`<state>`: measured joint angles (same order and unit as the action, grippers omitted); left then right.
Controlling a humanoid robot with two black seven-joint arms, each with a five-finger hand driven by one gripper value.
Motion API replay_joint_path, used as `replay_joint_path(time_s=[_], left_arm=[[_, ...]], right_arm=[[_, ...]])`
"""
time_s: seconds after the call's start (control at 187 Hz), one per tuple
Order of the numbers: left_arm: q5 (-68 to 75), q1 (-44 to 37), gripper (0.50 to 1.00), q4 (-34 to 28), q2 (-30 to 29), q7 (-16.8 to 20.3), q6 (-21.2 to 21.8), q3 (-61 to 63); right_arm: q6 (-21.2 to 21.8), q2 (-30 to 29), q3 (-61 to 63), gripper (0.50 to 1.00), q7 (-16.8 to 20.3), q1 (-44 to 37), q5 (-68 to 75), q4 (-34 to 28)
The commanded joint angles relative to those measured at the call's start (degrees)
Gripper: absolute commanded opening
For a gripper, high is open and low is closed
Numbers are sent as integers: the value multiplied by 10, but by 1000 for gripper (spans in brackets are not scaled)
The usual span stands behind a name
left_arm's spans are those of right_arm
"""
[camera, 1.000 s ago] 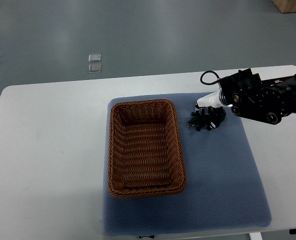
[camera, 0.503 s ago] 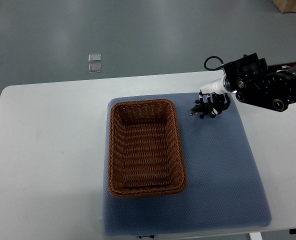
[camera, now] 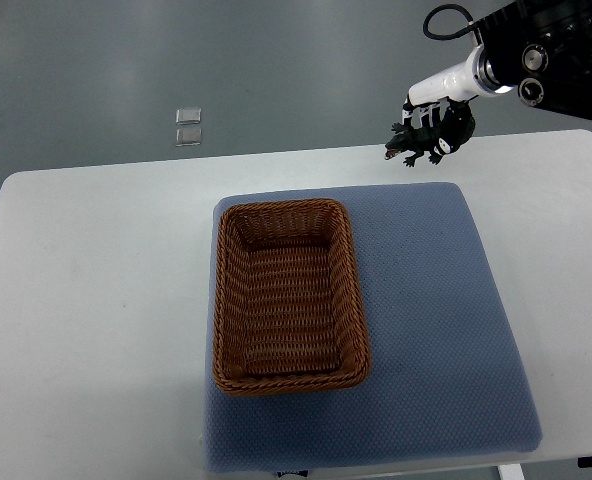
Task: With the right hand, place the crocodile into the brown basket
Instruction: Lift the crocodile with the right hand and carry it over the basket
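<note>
Now the right robot hand point(camera: 448, 115) has its fingers closed around the little dark toy crocodile point(camera: 417, 148) and holds it up in the air. The crocodile hangs under the fingers, with its snout pointing left. In the picture it sits over the far edge of the white counter point(camera: 96, 300), well apart from the brown basket point(camera: 219, 300). The basket is empty and lies on the blue mat point(camera: 436, 330), nearer to the robot and off to the left of the toy. The left arm cannot be seen. The step in hand looks like the carry, so most of the job is not yet done. To do it well, the hand should hold the toy tight and move it left and back toward the robot until it is right above the open middle of the basket. It should stay high enough to pass over the woven rim without bumping it, because the basket looks light and might slide. Then it can come down low inside the basket and open its fingers gently, so the crocodile does not bounce out.
</note>
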<state>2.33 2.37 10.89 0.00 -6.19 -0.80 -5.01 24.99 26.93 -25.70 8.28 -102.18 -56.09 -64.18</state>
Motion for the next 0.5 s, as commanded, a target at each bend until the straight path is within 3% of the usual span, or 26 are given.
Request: replay_joint_path(time_s=[0.0, 0.257, 0.497], left_arm=[[0, 0, 1000, 1, 0, -1, 0, 1], [0, 1, 1000, -1, 0, 0, 0, -1], [0, 2, 1000, -1, 0, 0, 0, -1]], right_arm=[[2, -9, 0, 500, 0, -36, 41, -23], [-6, -120, -1, 500, 0, -57, 106, -34], [-21, -238, -1, 500, 0, -14, 114, 20]])
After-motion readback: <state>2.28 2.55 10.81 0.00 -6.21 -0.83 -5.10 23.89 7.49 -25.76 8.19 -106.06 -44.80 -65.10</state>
